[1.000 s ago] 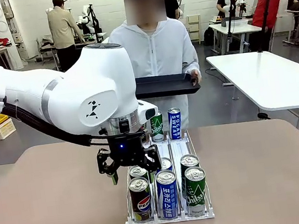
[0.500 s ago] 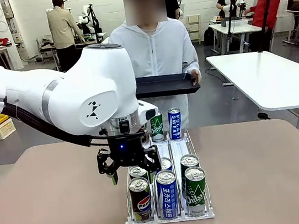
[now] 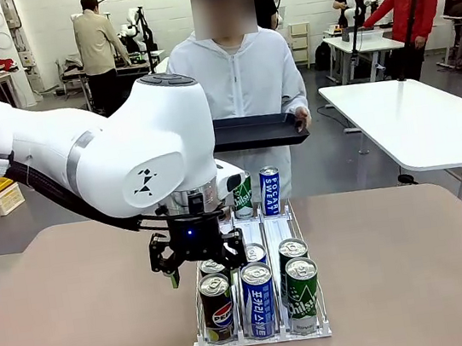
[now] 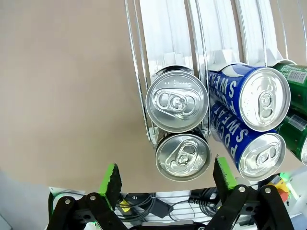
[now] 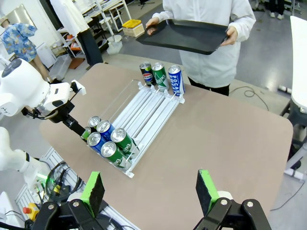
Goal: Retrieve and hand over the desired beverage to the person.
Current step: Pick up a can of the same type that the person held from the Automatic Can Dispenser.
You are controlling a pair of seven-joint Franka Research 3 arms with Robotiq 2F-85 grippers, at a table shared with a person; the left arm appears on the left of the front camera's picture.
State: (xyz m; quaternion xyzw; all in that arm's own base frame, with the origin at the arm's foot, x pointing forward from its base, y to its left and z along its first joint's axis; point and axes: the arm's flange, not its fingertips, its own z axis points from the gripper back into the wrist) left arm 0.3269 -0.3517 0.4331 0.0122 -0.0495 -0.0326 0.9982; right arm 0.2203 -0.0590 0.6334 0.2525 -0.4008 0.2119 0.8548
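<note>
- Here the left gripper (image 3: 205, 267), its green-padded fingers spread wide and empty, hangs over the left lane of a clear, wire-sided, three-lane can rack (image 3: 263, 338) on the brown tabletop (image 3: 416, 267). The right gripper (image 5: 150, 191) hangs high and well apart from the rack, its fingers also apart with nothing between them.
- Risk, wrong drink: nothing shows which beverage the person (image 3: 243, 76) in the white hooded jacket wants. The lane under the open fingers makes a Pepsi only the likely pick.
- Risk, fouled descent: the front Pepsi can (image 3: 218, 308) touches the can behind it and stands just beside a blue Pocari Sweat can (image 3: 259, 302). A pad could land on that neighbour's rim or on the lane wire.
- Risk, slip: the wall is smooth and round, so an off-centre pinch could tilt the can or squeeze it out.
- Risk, handover: the black rectangular tray (image 3: 260, 132) in the person's hands lies beyond the rack's far end, and a tall can set down askew there could topple.
- Appearance: the front Pepsi can is a slim, dark aluminium cylinder with a red, white and blue roundel. Its silver top and tab are unopened, and it stands upright at the near end of the left lane.
</note>
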